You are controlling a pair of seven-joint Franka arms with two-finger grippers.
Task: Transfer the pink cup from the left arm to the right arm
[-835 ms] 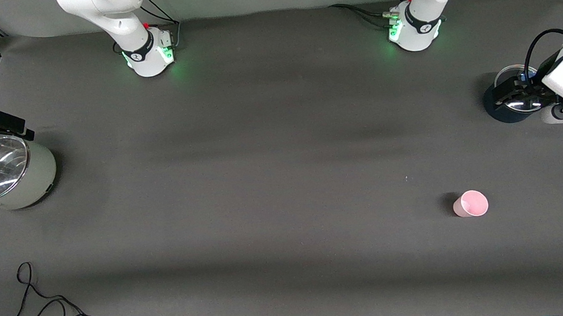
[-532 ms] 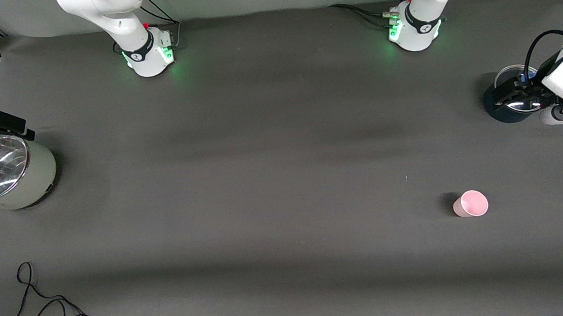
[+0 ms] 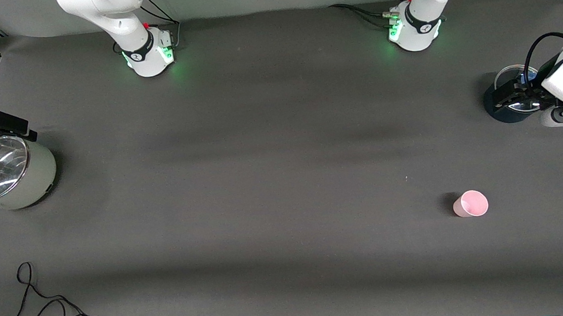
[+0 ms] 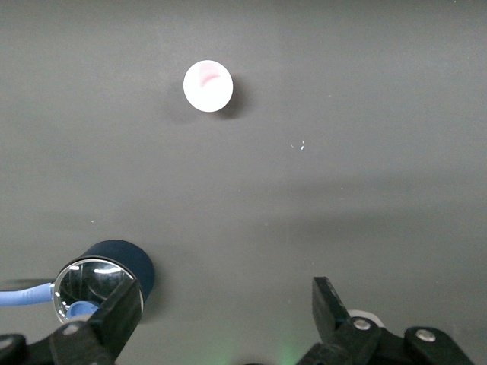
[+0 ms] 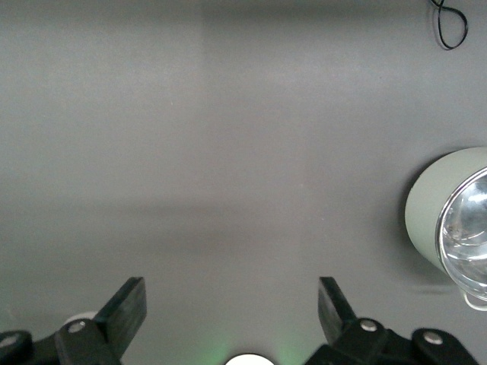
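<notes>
The pink cup [image 3: 470,203] stands upright and alone on the dark table, toward the left arm's end. It also shows in the left wrist view [image 4: 208,86], well clear of the fingers. My left gripper [image 3: 505,96] is open and empty, over the dark blue pot [image 3: 499,113] at the left arm's end of the table; in its wrist view [image 4: 224,304] nothing lies between the jaws. My right gripper [image 3: 9,128] is open and empty, over the rim of the pale green pot [image 3: 30,180] at the right arm's end; its wrist view [image 5: 232,304] shows bare table between the jaws.
The dark blue pot [image 4: 106,277] has a glass lid. The pale green pot [image 5: 456,220] also has a glass lid with a knob. A loose black cable [image 3: 49,313] lies by the table edge nearest the front camera, at the right arm's end.
Both grippers are still over their pots. The pink cup has not moved.
</notes>
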